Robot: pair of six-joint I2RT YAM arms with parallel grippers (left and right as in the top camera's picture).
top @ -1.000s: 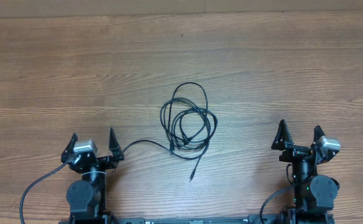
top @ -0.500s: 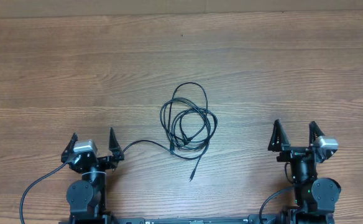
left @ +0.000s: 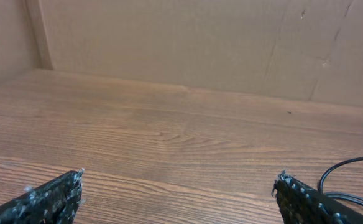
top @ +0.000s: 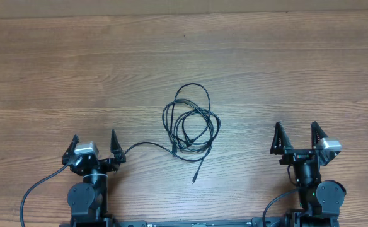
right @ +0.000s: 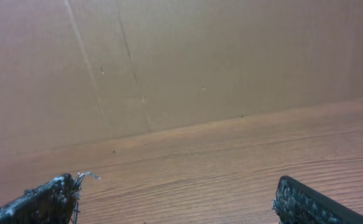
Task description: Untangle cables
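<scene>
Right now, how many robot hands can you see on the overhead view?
2. The left hand is left of the tangled cables, the right hand to their right; both open, holding nothing.

surface: wooden table [top: 77, 69] — light brown grain | backdrop: cardboard wall [right: 200, 56] — creased, along far edge

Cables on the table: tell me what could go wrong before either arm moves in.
1. The cables lie in overlapping loops. A pinch in the middle could catch several cords at once and pull the tangle tighter.
2. One strand runs right up to the open left gripper. Moving that arm might snag it and drag everything along.
</scene>
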